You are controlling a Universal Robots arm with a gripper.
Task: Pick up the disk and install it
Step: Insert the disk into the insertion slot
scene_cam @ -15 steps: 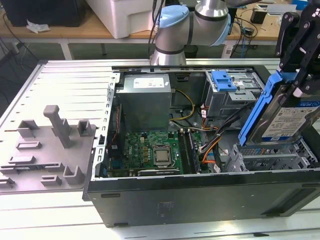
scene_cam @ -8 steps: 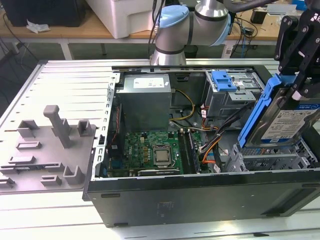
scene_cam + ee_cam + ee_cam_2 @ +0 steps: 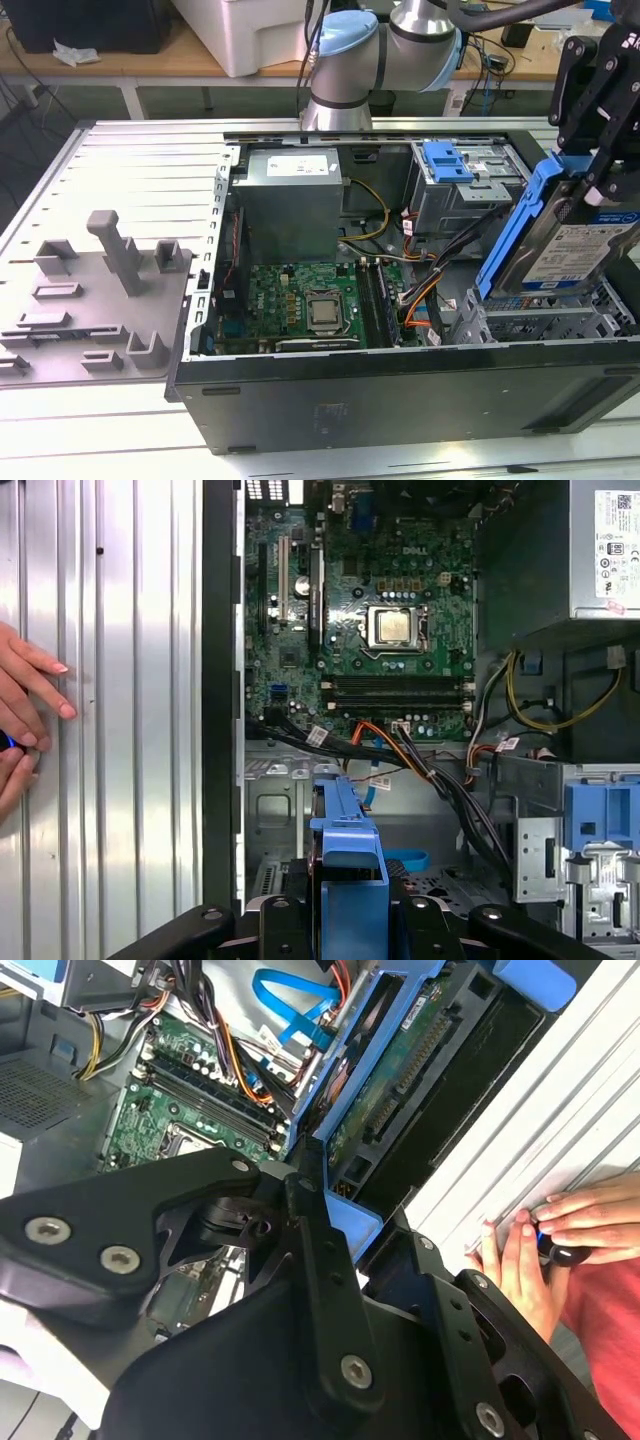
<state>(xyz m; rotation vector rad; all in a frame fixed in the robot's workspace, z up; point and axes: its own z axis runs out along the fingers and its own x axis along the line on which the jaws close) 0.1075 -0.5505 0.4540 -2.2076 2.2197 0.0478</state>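
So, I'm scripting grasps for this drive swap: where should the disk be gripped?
At its upper end, by the blue carrier frame, coming from above. The disk hangs tilted over the drive bay, and the gripper pinches its two flat faces there.

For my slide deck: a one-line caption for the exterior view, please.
Black tool holds the silver, blue-framed hard disk tilted over the open black computer case.

silver disk (image 3: 575, 255) in blue carrier frame, tilted on edge, label visible

My silver arm (image 3: 336, 108), pale-blue joint caps (image 3: 350, 38), black cables (image 3: 520, 10), and my black hand (image 3: 598, 175) with silver screws (image 3: 355, 1370).
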